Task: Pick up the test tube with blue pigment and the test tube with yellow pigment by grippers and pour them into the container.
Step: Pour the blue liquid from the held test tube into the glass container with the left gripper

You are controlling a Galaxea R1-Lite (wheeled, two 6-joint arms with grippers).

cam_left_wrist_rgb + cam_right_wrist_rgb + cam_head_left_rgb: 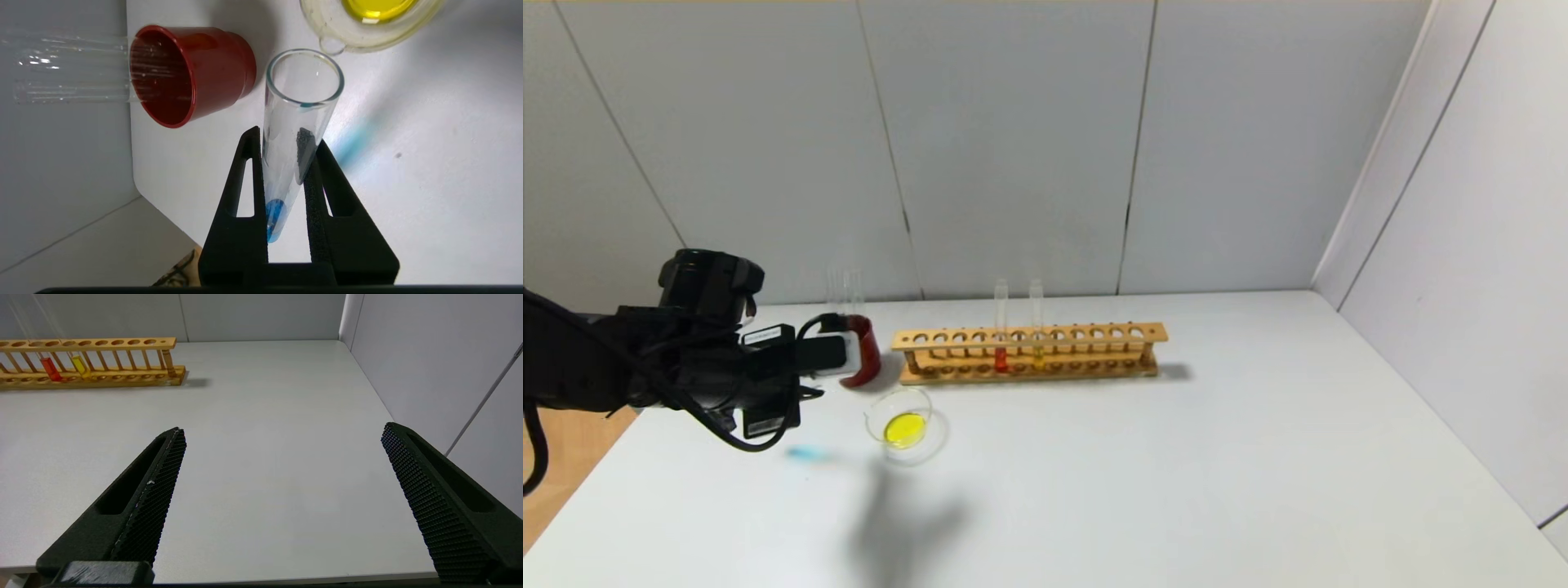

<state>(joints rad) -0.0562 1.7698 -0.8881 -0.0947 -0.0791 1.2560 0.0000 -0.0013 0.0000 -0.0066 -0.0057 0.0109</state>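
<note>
Left gripper: clamped on test tube with blue pigment, hovering left of container.
Right gripper: fingers spread wide, above table.

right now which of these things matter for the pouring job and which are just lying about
Job:
- test tube with blue pigment, clamped in the left gripper
- container, yellow liquid already in it
- right gripper, open over bare table

Lying about:
- wooden rack with red tube and orange-yellow tube
- red cup
</note>
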